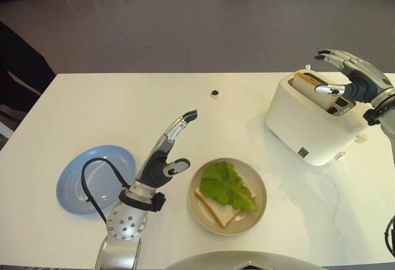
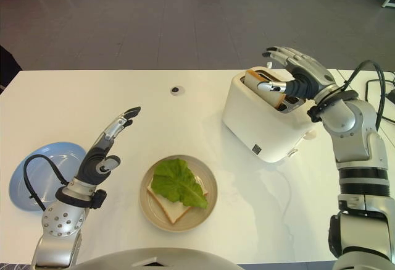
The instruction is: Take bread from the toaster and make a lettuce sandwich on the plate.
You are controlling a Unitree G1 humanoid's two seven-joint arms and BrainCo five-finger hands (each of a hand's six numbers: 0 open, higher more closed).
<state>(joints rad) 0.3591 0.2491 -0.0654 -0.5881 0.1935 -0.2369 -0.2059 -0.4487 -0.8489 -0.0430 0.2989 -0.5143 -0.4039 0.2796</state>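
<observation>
Toast slice (image 2: 258, 80) stands on edge in the toaster (image 2: 259, 128), top corner proud of the slot, at the right rear of the surface (image 1: 123, 109). Right hand (image 2: 302, 72) arches over it, fingers spread and not closed, thumb right at the slice's exposed edge; nothing gripped yet. Judgement: the slice is light, stiff-ish and crumbly, with little sticking out, so pinch the two flat faces near the top and pull straight up; squeezing hard would crush it. The toaster looks light enough to shift if the slice drags. The second slot looks empty. Tan plate (image 1: 260, 189) near the front holds the bottom slice (image 1: 217, 211) with lettuce (image 1: 225, 183) on it, the leaf floppy and loose. Blue plate (image 1: 68, 189) sits to the left. Left hand (image 1: 165, 152) is between the plates, fingers extended, holding nothing.
</observation>
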